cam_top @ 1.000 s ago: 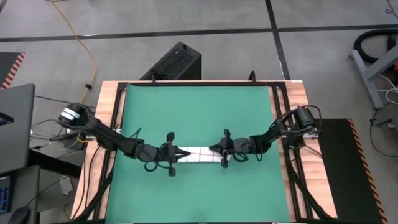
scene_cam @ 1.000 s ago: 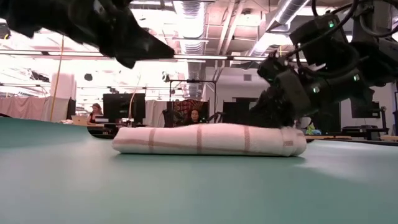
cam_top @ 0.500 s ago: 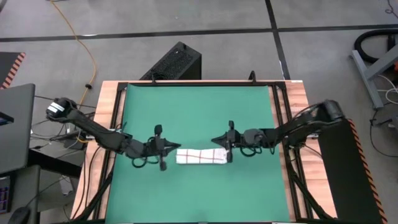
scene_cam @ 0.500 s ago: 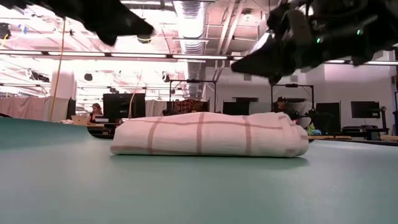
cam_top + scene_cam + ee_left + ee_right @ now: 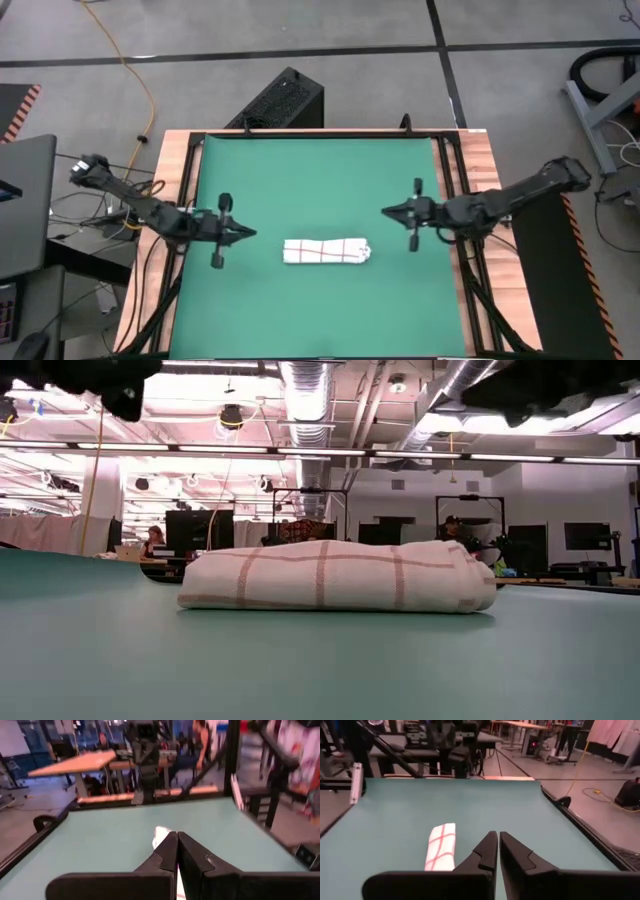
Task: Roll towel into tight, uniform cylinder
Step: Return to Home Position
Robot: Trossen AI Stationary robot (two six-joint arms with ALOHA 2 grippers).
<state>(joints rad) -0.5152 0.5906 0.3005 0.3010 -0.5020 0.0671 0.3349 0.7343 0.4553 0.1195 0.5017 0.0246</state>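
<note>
Loosely wound into a short roll, the towel [image 5: 326, 251] lies on the green mat [image 5: 320, 170], about midway between the arm bases. From bench height the towel [image 5: 335, 576] looks more like a flattened loaf than a round tube: broad underneath, domed on top, with its thin dark grid lines running over the curve and a rounded bulge at one end.

I judge it light, soft and limp, with no stiffness of its own. The layers probably stay put only by their own weight and rubbing, so it would likely slacken if nudged and sag or unwind if lifted by one end. It is not fragile, and cloth gives a good grip. The safest hold, I think, is a pinch across the middle, deep enough to trap every layer along with the loose outer edge, or one hold just inside each end so the towel stays straight.

Neither arm touches it. The left tool [image 5: 250, 233] hangs over the mat's left part and the right tool [image 5: 385, 211] over its right part, both pointing inward along the mat. The left wrist view shows the fingers pressed together and the right one shows them slightly apart, both with nothing between them.

The wooden bench [image 5: 172, 160] frames the mat.
</note>
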